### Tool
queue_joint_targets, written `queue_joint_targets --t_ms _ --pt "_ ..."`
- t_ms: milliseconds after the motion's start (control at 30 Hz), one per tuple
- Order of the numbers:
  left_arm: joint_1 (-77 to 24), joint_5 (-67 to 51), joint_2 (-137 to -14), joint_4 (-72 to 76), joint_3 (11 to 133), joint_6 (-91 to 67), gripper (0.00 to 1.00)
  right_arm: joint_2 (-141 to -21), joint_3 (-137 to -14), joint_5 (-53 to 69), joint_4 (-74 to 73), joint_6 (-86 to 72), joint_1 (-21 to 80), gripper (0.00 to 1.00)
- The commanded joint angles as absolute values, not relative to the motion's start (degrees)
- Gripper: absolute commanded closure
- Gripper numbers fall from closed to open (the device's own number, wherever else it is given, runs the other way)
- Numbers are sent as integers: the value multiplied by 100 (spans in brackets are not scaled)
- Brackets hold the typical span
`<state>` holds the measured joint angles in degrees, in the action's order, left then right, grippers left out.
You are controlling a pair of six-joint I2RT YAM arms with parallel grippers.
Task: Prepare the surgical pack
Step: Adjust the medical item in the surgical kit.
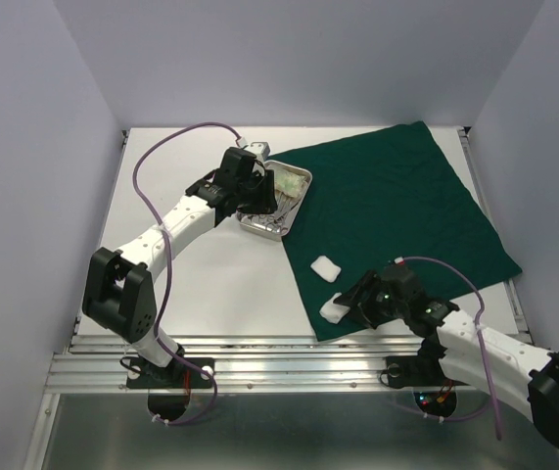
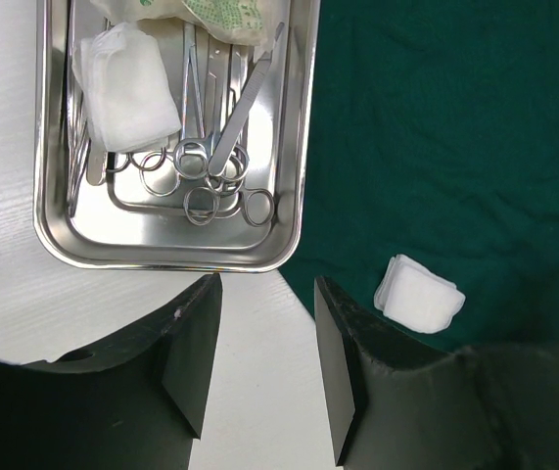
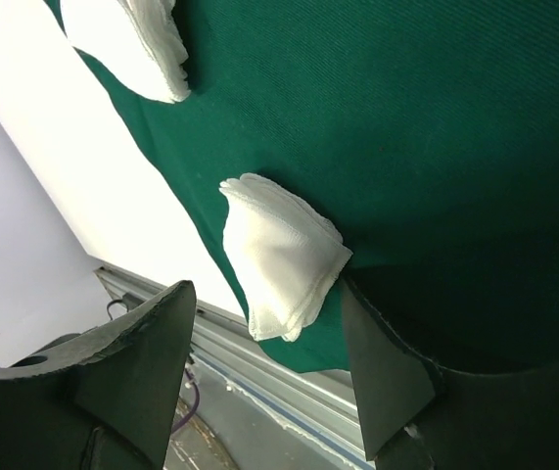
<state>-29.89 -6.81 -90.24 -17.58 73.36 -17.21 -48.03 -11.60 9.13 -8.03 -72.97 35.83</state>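
The dark green drape [image 1: 406, 206] lies spread on the right half of the table. The steel tray [image 1: 303, 177] sits at its left edge. In the left wrist view the tray [image 2: 162, 262] holds steel forceps [image 2: 215, 166], a gauze pad [image 2: 122, 88] and a pale packet [image 2: 225, 12]. My left gripper [image 1: 250, 211] hovers open and empty over the tray's near end. Two gauze pads [image 1: 327, 267] [image 1: 334, 308] lie on the drape's near left corner. My right gripper [image 3: 269, 352] is open, its jaws on either side of the nearer pad [image 3: 279, 259].
White walls close in the table on three sides. A metal rail [image 1: 289, 352] runs along the near edge, just below the drape's corner. Purple cables [image 1: 162, 157] loop from both arms. Bare white tabletop [image 1: 220, 284] lies left of the drape.
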Motion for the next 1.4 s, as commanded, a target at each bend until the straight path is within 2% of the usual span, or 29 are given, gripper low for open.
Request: queue_joint_targets --t_ms 0,333,500,633,833,933,1000,1033,1367 --pt "-3006 -607 -8965 -1652 7453 -1696 46 -4878 -1187 387 -1643 -7522 3770 33" --pt "-3006 -563 -8956 -1687 7444 -1670 46 -5553 -1063 36 -748 -8112 4245 33" --pt "-3006 -527 -8947 -1688 7409 -1661 46 -5590 -1064 -272 -589 -8183 4298 37" --pt "-3006 -519 -8965 -1679 7392 -1661 46 -5397 -949 -509 -335 -8157 4298 52" --pt "-3006 -527 -8991 -1661 7383 -1644 46 -5431 -967 -677 -159 -7990 4298 59" --pt "-3006 -536 -8983 -1644 7357 -1635 46 -5528 -976 -686 -71 -7928 4298 66" --pt "-3006 -536 -8974 -1644 7339 -1626 46 -5546 -984 -729 -70 -7875 4298 78" --pt "-3006 -536 -8974 -1644 7339 -1626 46 -5528 -1002 -782 -70 -7849 4298 81" --pt "-3006 -527 -8947 -1652 7339 -1573 46 -5247 -1836 -1187 -1397 -6620 4298 96"
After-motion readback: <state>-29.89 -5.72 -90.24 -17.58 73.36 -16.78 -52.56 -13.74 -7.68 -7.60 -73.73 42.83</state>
